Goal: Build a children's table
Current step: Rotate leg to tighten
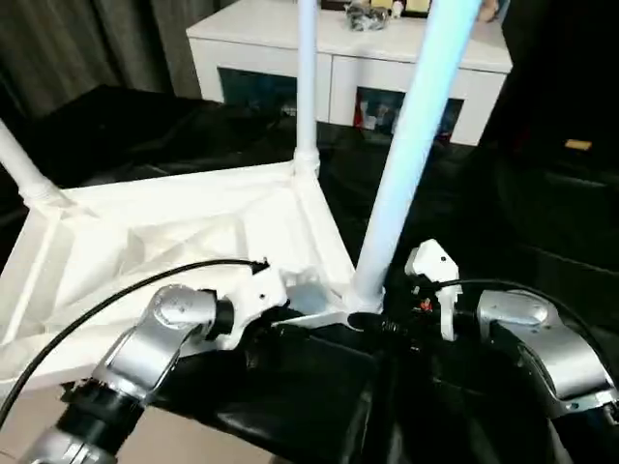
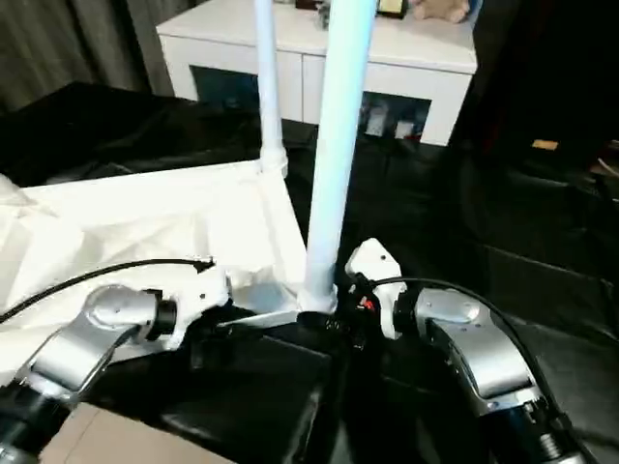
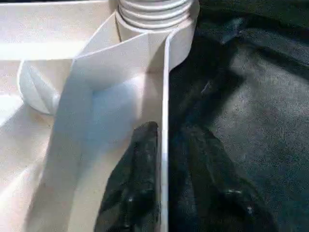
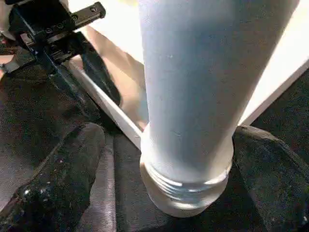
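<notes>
Two legs stood upright from the children's table (image 1: 193, 242), which lay upside down on a black cloth (image 1: 542, 222), its ribbed underside facing up; a third leg showed at the far left corner. The nearest leg (image 1: 411, 145) sat in the corner socket closest to the robot, with its threads visible just above the socket in both wrist views, so it appeared not fully screwed home.

The right gripper (image 4: 159, 193) stood spread wide, one finger (image 4: 58, 183) on each side of that leg's base without pinching it. The left gripper (image 3: 164, 188) straddled the table's raised rim (image 3: 165, 96), one finger (image 3: 130, 183) inside and one outside; its jaws sat close on the rim, but whether they were clamping or letting go could not be told from the views.

The main risk was at that threaded joint. If the right gripper closed off-centre or turned the leg while it leaned, the threads could cross and jam, or the leg could pop out and topple toward the white cabinet (image 1: 338, 58) behind. If the left gripper's hold on the rim was loose, the light plastic top could spin or slide on the slick cloth as the leg was twisted, wasting the turn. A finger dragging the cloth could also bunch it under the corner and tilt the top.
</notes>
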You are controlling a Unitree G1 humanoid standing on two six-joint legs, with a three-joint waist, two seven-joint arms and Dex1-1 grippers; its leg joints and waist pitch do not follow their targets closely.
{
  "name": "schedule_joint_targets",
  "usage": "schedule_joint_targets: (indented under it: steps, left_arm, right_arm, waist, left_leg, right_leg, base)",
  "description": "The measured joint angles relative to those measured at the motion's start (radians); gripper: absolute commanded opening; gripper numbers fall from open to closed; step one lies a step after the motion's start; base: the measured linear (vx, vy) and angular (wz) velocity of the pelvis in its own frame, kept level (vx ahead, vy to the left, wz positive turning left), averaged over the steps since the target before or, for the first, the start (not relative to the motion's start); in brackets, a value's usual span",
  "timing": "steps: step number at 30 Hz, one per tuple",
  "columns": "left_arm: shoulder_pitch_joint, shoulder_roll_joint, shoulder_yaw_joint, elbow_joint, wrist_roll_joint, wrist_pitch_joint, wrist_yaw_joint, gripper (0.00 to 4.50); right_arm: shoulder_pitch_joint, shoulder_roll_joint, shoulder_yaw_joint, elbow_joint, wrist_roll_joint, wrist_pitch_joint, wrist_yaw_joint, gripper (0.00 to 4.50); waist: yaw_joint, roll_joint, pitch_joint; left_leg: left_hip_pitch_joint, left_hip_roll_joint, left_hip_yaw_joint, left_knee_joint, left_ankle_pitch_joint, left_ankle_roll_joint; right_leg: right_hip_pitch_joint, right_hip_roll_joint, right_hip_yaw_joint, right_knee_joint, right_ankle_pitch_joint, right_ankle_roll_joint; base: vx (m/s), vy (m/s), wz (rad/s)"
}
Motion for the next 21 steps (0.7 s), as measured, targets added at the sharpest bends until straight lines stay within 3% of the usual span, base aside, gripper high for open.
schedule_joint_targets:
  steps: [8,21]
  left_arm:
    - [-0.008,-0.007,-0.008,0.017,0.058,-0.039,0.057,1.27]
    - [-0.008,-0.006,-0.019,0.018,0.064,-0.010,0.051,0.29]
  right_arm:
    - [-0.001,0.000,0.006,0.000,-0.012,-0.009,-0.002,4.40]
    - [-0.017,0.033,0.037,0.031,-0.065,-0.069,-0.049,4.40]
  waist:
    - [0.000,0.001,0.000]
    - [-0.004,0.002,-0.001]
  left_leg:
    - [0.001,0.000,0.000,0.002,0.000,0.000]
    - [0.002,0.001,0.000,0.007,0.000,0.000]
  right_leg:
    - [0.001,0.000,0.000,0.003,0.000,0.000]
    - [0.003,0.000,0.001,0.008,0.001,-0.001]
  base:
    - [0.000,0.000,0.00]
    - [0.000,0.000,0.00]
